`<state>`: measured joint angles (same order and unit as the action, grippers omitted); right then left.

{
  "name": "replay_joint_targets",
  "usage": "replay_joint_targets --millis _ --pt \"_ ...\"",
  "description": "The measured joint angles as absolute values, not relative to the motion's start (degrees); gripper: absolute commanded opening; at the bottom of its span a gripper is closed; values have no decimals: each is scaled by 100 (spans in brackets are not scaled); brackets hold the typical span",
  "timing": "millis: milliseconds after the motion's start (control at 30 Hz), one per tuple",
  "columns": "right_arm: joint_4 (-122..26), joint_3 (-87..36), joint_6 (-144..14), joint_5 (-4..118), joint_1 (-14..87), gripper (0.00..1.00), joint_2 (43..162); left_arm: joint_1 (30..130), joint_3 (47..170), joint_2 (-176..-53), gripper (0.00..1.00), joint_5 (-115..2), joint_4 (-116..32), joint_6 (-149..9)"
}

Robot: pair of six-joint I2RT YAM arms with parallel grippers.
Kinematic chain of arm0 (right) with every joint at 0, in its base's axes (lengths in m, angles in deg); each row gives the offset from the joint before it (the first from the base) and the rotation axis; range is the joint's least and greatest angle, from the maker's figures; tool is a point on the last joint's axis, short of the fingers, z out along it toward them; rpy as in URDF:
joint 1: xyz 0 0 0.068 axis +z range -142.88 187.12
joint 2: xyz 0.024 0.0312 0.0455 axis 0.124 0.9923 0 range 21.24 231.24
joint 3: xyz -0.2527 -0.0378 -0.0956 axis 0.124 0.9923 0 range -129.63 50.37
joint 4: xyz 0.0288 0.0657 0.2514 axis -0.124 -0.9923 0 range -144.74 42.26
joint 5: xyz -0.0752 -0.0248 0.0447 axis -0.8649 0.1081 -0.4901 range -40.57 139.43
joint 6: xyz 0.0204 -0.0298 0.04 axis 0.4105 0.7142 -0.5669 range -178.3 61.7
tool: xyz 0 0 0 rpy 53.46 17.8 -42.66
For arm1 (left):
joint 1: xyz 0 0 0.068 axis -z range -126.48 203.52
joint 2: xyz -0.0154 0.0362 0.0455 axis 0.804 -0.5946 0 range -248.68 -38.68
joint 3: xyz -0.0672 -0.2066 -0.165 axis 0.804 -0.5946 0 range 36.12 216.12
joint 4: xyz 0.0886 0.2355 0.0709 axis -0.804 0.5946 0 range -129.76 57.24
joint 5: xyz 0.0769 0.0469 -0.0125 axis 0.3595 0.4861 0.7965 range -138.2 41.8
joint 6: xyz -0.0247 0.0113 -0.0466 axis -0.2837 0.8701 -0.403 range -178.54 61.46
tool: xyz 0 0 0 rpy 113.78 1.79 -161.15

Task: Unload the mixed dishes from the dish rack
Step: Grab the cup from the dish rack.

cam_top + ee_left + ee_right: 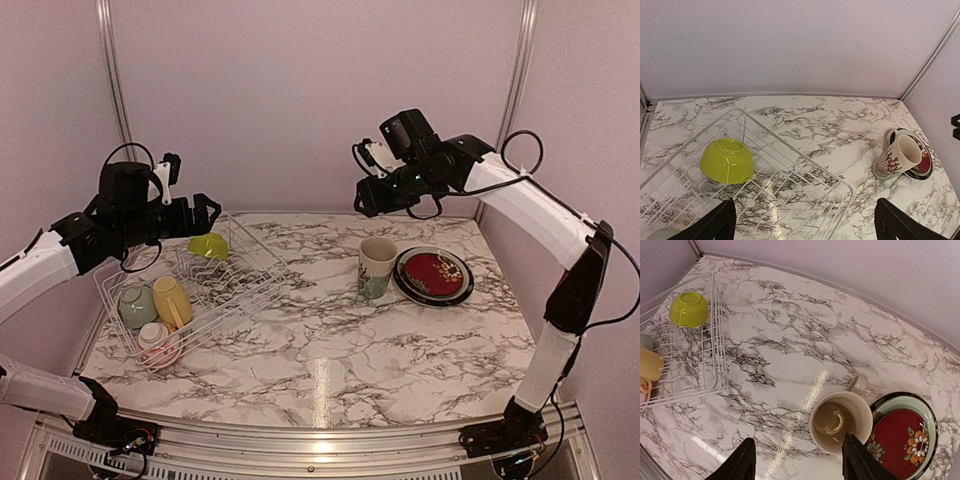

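Top view: dish rack [240, 290] sits angled on the left half of the marble table [320, 340], long axis running near-left to far-right. Inside it: lime-green bowl [208, 245] upside down at the far end, yellow mug [172, 300] tipped over among the prongs, a pale green piece [137, 306] and a pinkish bowl [158, 346] toward the near end. Beige mug [376, 266] stands upright on the table well apart from the rack, long axis vertical, mouth up. It is just beside a flat plate stack topped by the red patterned plate [433, 273], which looks like the unloaded pile. Left gripper [210, 214] hangs over the rack's far end near the lime-green bowl, jaws wide, nothing in them, probably lined up for that bowl. Right gripper [366, 200] is high, above and behind the beige mug, carrying nothing. Left wrist view: left gripper [805, 212] fingers spread at the bottom corners, empty. Lime-green bowl [727, 160] shows foot ring up, mouth down on the dish rack [835, 182] wires. Beige mug [896, 157] is far right, handle toward the back wall. Right wrist view: right gripper [797, 452] jaws parted, bare marble between them, grasping nothing. Beige mug [840, 425] is just beside one finger [855, 460], seen down its mouth, empty, handle pointing to the far edge. Red patterned plate [900, 432] lies flat, pale green and black rims showing under it. Can't tell if mug and stack touch. Dish rack [720, 365] is at left with lime-green bowl [688, 310] and yellow mug [649, 365].
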<state>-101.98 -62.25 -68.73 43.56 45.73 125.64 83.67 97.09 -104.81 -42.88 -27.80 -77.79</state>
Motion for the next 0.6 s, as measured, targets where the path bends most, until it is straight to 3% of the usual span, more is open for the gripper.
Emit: replay_joint_targets --millis 267,600 --pt "-8336 -3799 -6930 4544 4477 63 10896 8330 9980 -10999 99 -3682 -1816 -7888" --pt "-7645 -3294 -7061 4649 4219 63 10830 7810 10284 -11738 99 -2819 -96 -8867"
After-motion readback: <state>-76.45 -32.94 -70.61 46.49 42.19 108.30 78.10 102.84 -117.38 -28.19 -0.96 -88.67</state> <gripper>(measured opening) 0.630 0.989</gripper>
